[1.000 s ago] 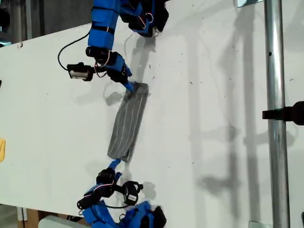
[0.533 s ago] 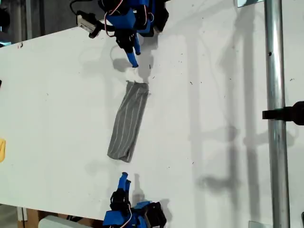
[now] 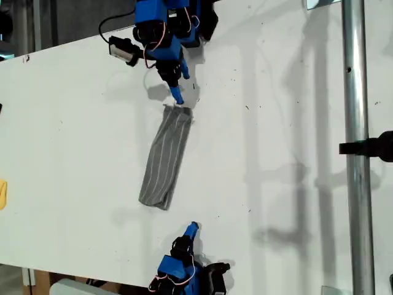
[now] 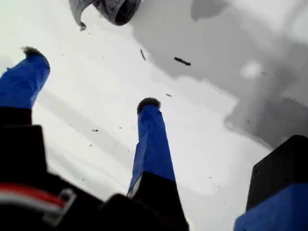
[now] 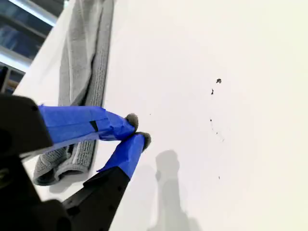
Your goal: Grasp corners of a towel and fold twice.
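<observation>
Lying folded, towel (image 3: pixel 164 157) cropped in both wrist views, my first gripper (image 4: pixel 91 79) fingers spread, my second gripper (image 5: pixel 137 130) fingers pressed together.

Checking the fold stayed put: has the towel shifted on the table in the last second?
No. The towel lies at the same slant and keeps the same gap from the metal pole on the exterior view's right.

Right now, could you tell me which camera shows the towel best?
The exterior view: the whole folded towel lies there on the table. The first wrist view catches only one end; the second sees it lengthwise, partly behind my second gripper.
</observation>
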`<action>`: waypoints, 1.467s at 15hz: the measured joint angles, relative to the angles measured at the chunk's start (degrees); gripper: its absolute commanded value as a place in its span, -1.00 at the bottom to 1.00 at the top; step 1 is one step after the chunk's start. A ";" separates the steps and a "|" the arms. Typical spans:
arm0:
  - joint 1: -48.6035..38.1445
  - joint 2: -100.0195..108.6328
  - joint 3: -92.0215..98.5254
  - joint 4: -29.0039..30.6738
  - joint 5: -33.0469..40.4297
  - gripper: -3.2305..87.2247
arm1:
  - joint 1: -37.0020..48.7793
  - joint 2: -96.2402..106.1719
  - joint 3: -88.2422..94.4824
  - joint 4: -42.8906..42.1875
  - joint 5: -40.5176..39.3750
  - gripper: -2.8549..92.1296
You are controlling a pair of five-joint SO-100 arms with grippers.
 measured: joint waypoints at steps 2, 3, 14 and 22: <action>-0.09 0.18 0.62 -0.09 -1.67 -0.89 | 4.04 -15.91 -2.90 -9.05 -2.29 -0.08; 0.26 0.18 0.62 0.00 -2.02 -0.89 | 5.62 -23.82 -5.63 -12.83 -3.34 -0.08; 1.05 0.18 0.62 1.85 -3.25 -0.90 | 14.15 -69.43 -41.92 -21.62 -16.87 -0.82; 1.05 0.18 0.62 1.85 -2.81 -0.90 | 12.04 -48.52 -24.26 -5.19 -18.98 -0.94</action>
